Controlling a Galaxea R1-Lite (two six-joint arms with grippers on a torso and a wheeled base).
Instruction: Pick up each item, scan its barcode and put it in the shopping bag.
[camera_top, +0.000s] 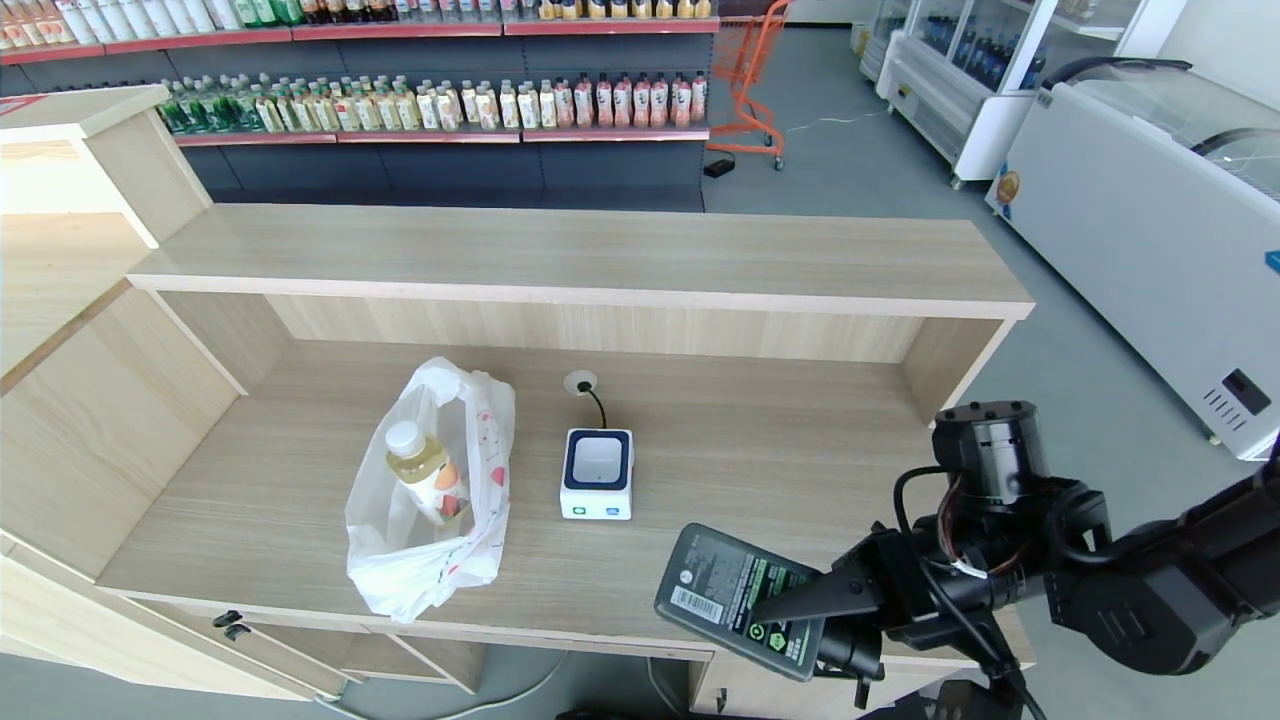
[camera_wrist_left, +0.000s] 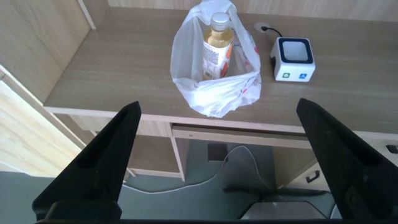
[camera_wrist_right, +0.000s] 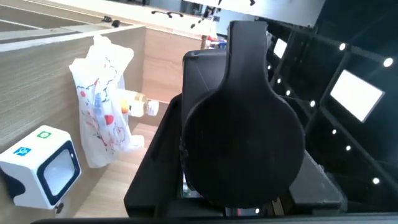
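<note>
- On the table (camera_top: 780, 440), the task looks partly done. One item is bagged and another is in hand, which I judge still needs scanning and bagging.
- Left of centre, the shopping bag (camera_top: 430, 490) stands open, near the scanner but not touching it. The right wrist view shows the red print on its side, which the left wrist view barely shows.
- The right gripper (camera_top: 805, 615) is clamped on a dark flat packet (camera_top: 715, 585), held over the table's front edge and well short of the scanner. The head view alone shows the packet's barcode label, facing up.
- The left gripper (camera_wrist_left: 217, 165) has its fingers spread wide and holds nothing. It hangs out in front of the table, facing the bag. Its wrist view also shows the table's underside and a cable hanging there.
- The scanner (camera_top: 597, 473) sits mid-table with its window facing up and nothing over it.
- The bottle (camera_top: 425, 480) stands inside the bag, its cap near the rim.
</note>
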